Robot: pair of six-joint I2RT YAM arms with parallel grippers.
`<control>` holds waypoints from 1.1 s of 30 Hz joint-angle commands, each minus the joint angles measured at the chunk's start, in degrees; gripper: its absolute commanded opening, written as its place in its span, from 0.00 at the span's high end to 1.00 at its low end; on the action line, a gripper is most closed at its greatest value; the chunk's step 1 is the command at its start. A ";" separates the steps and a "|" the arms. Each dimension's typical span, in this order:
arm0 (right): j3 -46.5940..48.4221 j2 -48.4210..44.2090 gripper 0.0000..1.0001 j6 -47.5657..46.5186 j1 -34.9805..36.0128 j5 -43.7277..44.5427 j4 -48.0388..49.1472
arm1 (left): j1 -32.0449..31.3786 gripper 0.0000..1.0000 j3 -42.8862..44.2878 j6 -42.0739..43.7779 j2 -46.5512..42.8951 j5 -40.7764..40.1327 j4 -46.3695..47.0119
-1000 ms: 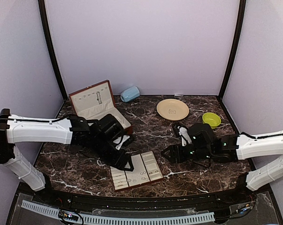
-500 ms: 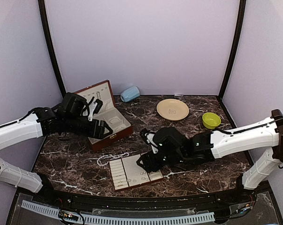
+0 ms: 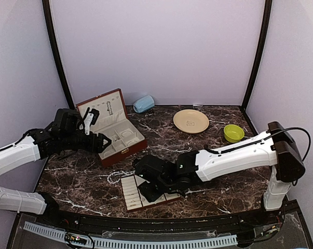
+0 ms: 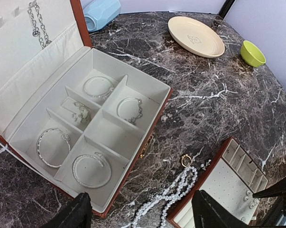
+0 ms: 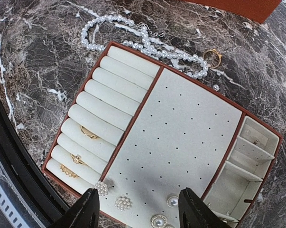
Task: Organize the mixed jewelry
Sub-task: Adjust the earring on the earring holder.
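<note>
Left gripper (image 4: 140, 206): jaws well apart, clamped on nothing; it hangs over the table just in front of the open jewelry box (image 4: 109, 128). Four box compartments each hold one of the bracelets (image 4: 99, 86); a chain necklace (image 4: 36, 23) hangs on the lid lining.

Right gripper (image 5: 135, 209): jaws apart, holding nothing; it is poised above the near edge of the slotted tray (image 5: 190, 128).

The pearl strand (image 5: 147, 45) lies loose on the marble table (image 5: 33, 57), against the tray's far edge, between tray and box; a gold ring (image 5: 212, 58) sits at the strand's end, on the table just beside the tray; a tiny stud (image 5: 216, 87) lies near that ring.

In the tray, seated rings (image 5: 88, 134) sit in the roll slots; pearl earrings (image 5: 123, 203) sit on the pinholed panel.

The plate (image 3: 191, 121), green bowl (image 3: 233, 133) and blue cup (image 3: 144, 104) (on its side) are at the far side of the table, well apart from the tray.
</note>
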 commanded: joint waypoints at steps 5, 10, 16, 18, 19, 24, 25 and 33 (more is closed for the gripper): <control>7.09 4.97 0.48 -0.22 1.43 0.65 -7.72 | 0.29 0.25 -2.70 2.18 0.00 2.00 3.99; 8.24 5.91 0.49 -0.75 1.94 -0.10 -8.08 | 0.29 0.24 -3.46 1.83 -1.01 2.73 5.06; 9.84 7.43 0.51 -1.80 2.11 -0.02 -9.49 | 0.29 0.24 -3.21 1.70 -0.18 3.38 5.00; 10.03 7.69 0.52 -2.09 2.20 -0.32 -9.35 | 0.29 0.24 -3.28 1.60 -0.07 3.50 5.12; 10.11 7.84 0.52 -2.26 2.28 -0.49 -9.34 | 0.29 0.24 -3.29 1.61 -0.06 3.54 5.11; 10.84 8.67 0.53 -2.60 2.54 -0.61 -9.85 | 0.29 0.24 -3.25 1.61 0.49 3.85 5.26; 10.94 8.78 0.53 -2.70 2.55 -0.66 -9.92 | 0.31 0.24 -3.22 1.57 0.57 3.89 5.27; 11.69 9.62 0.54 -2.73 2.64 -0.10 -10.58 | 0.29 0.24 -3.20 1.44 1.01 4.35 5.27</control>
